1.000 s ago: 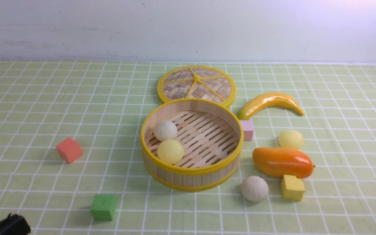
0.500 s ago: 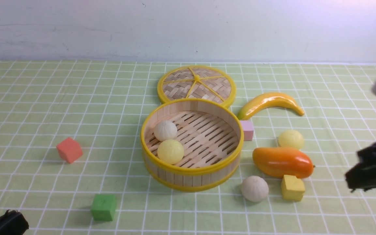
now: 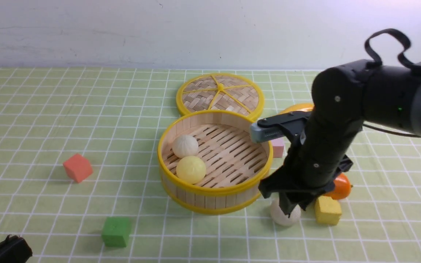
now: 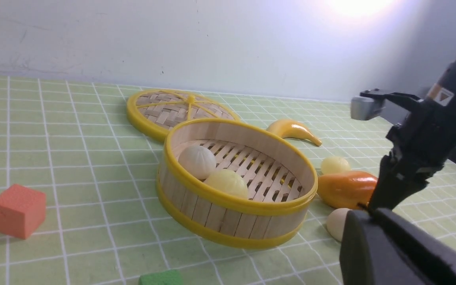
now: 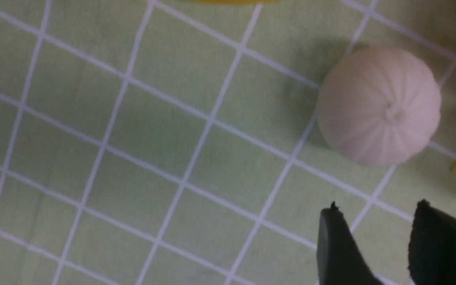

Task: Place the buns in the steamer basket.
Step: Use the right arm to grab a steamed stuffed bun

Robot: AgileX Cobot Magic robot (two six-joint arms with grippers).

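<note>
Front cam: reach step imo. Right end effector (image 3: 290, 209) hovered over the off-white bun (image 3: 281, 218) on the surface beside the steamer basket (image 3: 214, 190), w/ 2 buns (image 3: 191, 170) inside.

Left wrist cam: yellow bun (image 4: 334, 164) sat just beside the mango (image 4: 348, 189). Left end effector (image 4: 390, 253) closed up, idle.

Right wrist cam: jaws partway apart, nothing between. Next move needs centering on the bun, then lower + squeeze.

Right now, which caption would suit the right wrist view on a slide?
Open right gripper poised near an off-white bun lying on the green checked cloth.
</note>
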